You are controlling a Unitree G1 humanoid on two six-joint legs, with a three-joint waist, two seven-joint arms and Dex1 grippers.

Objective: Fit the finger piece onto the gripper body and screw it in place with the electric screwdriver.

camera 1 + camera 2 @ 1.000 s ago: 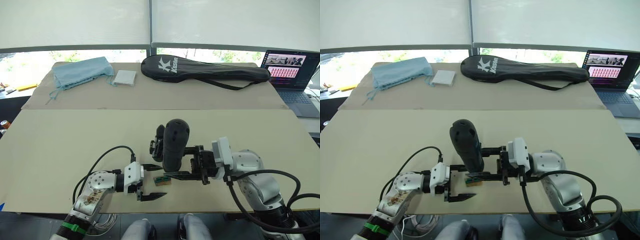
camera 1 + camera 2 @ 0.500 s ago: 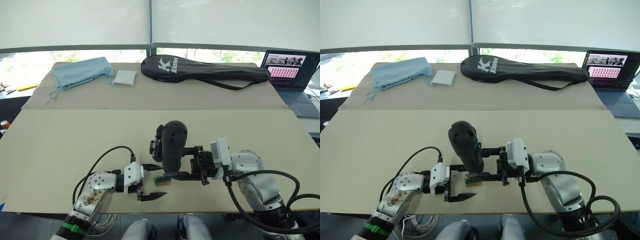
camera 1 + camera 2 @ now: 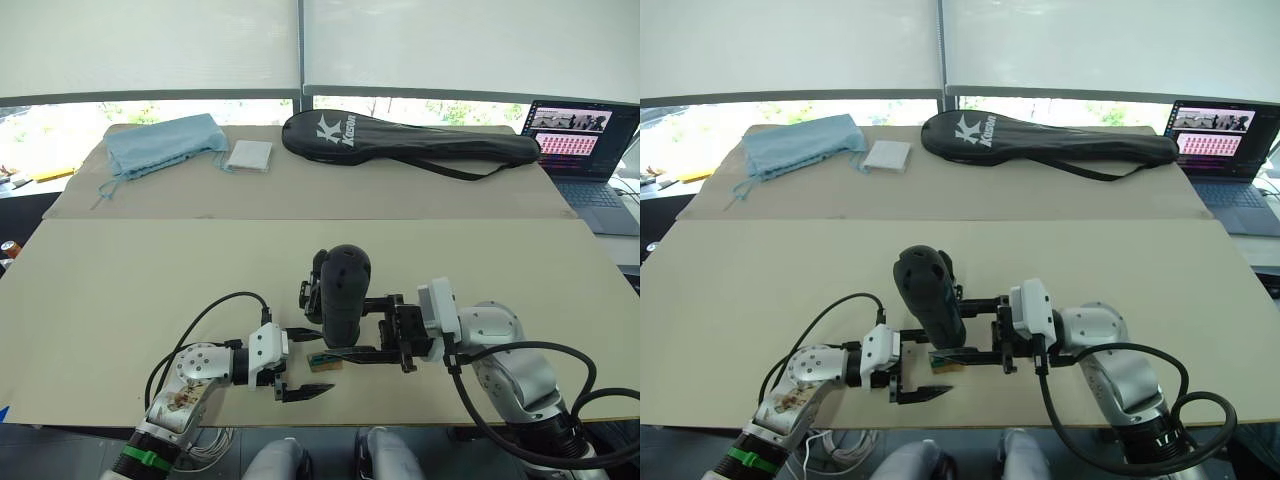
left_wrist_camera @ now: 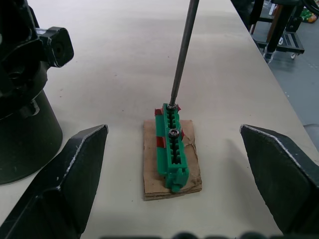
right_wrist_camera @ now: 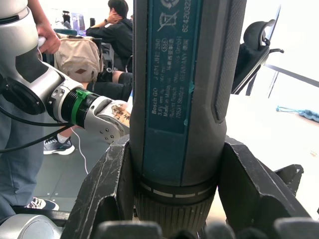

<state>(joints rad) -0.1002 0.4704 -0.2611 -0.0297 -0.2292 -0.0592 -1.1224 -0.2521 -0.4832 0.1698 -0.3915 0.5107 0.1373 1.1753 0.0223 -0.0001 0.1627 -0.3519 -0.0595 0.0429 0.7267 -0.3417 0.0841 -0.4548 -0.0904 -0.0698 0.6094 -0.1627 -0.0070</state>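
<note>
Both arms are built of rounded silver-grey metal housings with white blocks at the wrists. The left gripper ends in two long black fingers, flat wedges tapering to points, with pale worn edges. A thick black cable loops from the left forearm to its white wrist block. A bright green band rings the left arm low down, and the joint cover next to it shows brownish scuffed patches. The right gripper carries black fingers too, on a black bracket, and heavy black cables curl around its silver forearm.
</note>
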